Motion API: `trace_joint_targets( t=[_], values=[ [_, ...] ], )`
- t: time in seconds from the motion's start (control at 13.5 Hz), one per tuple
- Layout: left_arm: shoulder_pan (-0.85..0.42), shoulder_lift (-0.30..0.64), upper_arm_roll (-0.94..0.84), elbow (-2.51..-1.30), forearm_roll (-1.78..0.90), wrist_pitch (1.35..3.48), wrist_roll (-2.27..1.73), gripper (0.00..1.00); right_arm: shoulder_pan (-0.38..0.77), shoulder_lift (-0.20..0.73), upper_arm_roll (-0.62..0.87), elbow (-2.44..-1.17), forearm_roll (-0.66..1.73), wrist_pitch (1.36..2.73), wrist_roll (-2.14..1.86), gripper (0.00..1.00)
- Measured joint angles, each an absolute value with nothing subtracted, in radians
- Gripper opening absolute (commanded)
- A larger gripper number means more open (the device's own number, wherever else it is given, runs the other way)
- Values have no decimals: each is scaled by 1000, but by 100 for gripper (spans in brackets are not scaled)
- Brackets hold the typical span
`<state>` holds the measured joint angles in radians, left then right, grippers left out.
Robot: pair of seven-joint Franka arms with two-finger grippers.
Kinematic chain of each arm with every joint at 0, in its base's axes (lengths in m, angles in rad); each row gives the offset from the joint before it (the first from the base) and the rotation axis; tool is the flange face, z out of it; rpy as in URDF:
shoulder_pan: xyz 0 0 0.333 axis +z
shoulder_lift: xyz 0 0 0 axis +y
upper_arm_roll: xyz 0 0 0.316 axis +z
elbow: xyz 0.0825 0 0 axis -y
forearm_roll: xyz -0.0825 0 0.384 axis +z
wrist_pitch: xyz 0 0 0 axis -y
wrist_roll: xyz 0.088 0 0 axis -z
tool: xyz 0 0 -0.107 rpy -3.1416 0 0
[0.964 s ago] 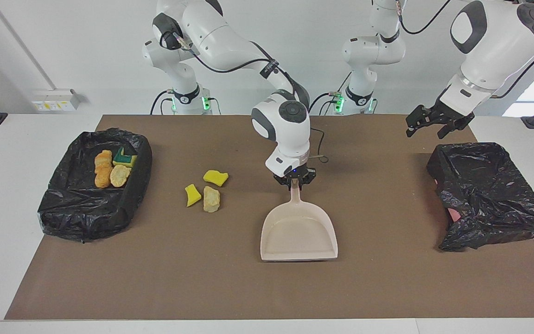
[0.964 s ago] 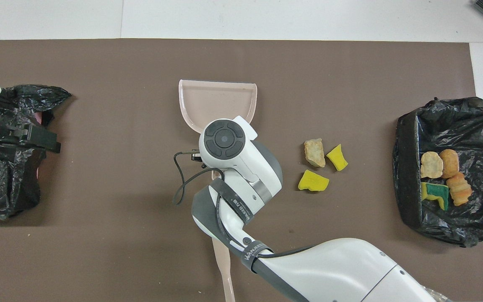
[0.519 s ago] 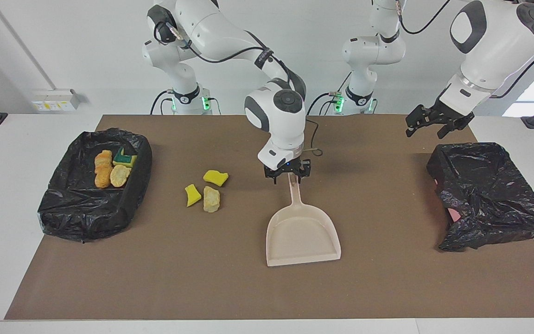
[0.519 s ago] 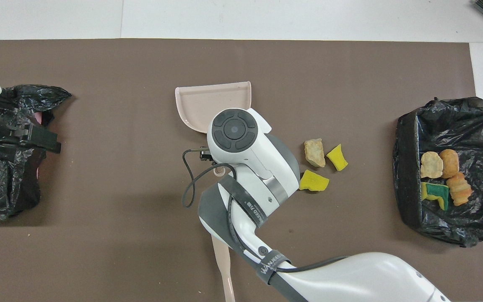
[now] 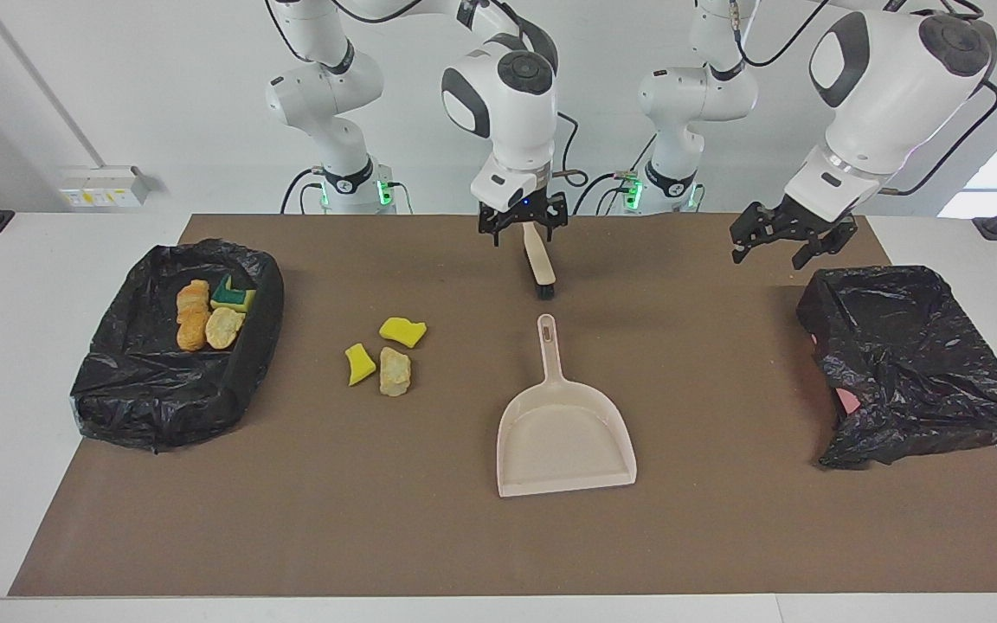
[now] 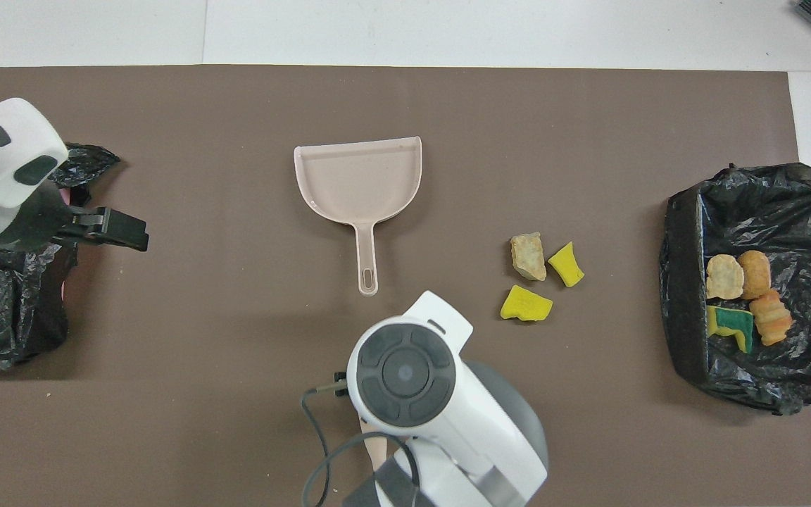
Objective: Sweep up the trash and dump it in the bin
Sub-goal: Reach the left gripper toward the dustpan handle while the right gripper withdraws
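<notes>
My right pincer (image 5: 523, 227) hangs open above the beige black-bristled brush (image 5: 538, 262); I should descend squarely onto its handle; left pincer (image 5: 782, 239) moves inward, open.

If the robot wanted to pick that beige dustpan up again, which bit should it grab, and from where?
Probably the handle. The dustpan lies flat with its scoop facing away from the robots, so the slim, straight handle points toward them. A gripper coming straight down could close across its narrow width. The pan is too broad. The open right gripper hangs closest.
</notes>
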<state>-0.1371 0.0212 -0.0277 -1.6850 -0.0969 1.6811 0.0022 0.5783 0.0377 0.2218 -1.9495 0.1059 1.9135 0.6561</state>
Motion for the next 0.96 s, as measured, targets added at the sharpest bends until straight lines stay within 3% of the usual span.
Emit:
trace_joint_targets(
  t=[0.22,0.52,0.89,0.96],
  values=[
    [-219,80,-29,-1703,-97,1802,-81,100,667,-68,224,-2133,165,1964,657,100],
    [-322,175,-32,-1703,-97,1942,-147,100,759,-142,224,-2329,257,2103,659,100],
    [-432,276,-33,-1702,-97,2076,-281,100,795,-121,223,-2411,260,2265,660,100],
    [-457,294,-33,-1703,-97,2090,-307,100,806,-107,223,-2416,261,2277,661,93]
  ],
)
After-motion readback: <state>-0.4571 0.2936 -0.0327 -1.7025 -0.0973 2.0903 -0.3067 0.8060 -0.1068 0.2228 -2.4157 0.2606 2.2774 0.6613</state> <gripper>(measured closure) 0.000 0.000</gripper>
